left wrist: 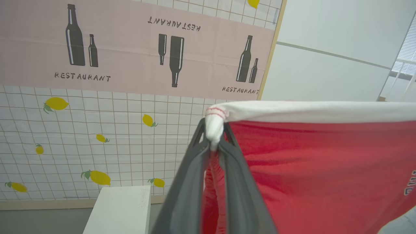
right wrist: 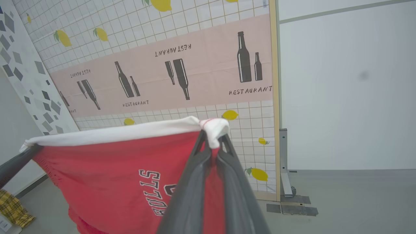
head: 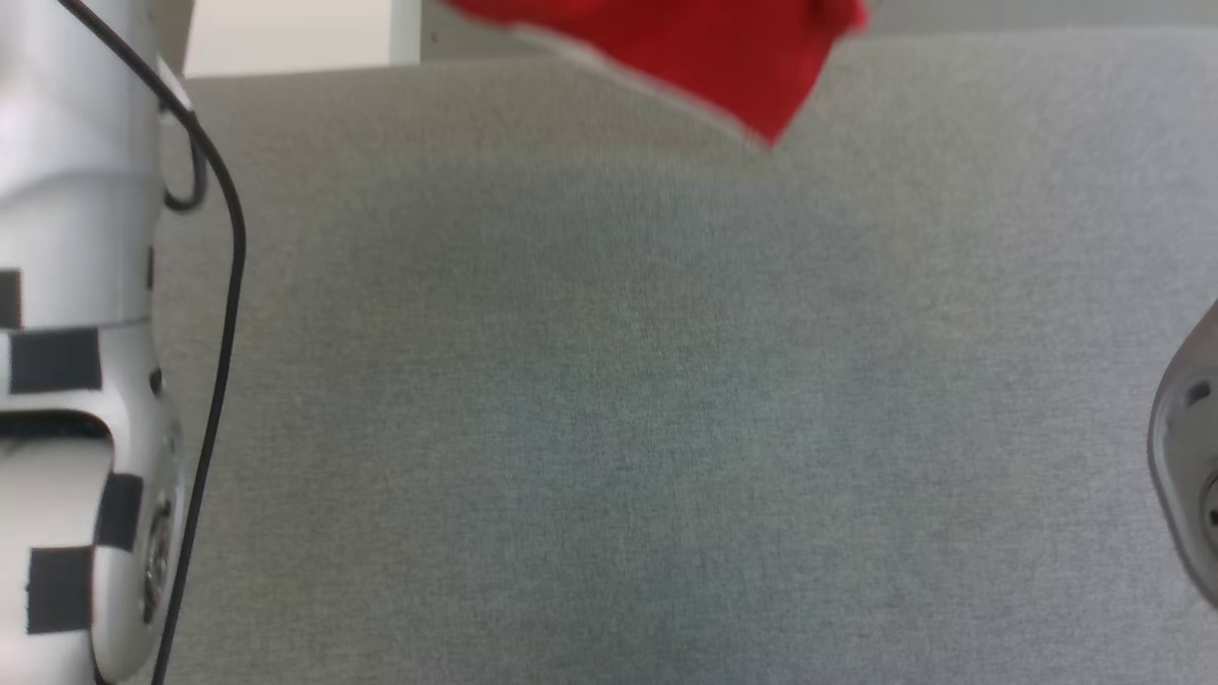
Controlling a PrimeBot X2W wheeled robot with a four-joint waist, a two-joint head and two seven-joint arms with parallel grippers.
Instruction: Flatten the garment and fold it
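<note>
Shorts (left wrist: pixel 308 162) held aloft, white trim stretched taut between both grippers. Left gripper (left wrist: pixel 214 131) clamped on one trim corner, right gripper (right wrist: pixel 213 138) clamped on the other. Red cloth hangs below the jaws. Head view: cloth at top edge, over grey table (head: pixel 609 381).

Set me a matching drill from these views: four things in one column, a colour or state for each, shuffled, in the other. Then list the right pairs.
Column one
1. shorts
2. left gripper
3. lemon print
4. tabletop

Column two
a. grey, lying flat in the head view
b. yellow, on the gridded wall sheet
c. shut on a corner of the white edge band
d. red, held up and stretched taut

Pairs: 1-d, 2-c, 3-b, 4-a
</note>
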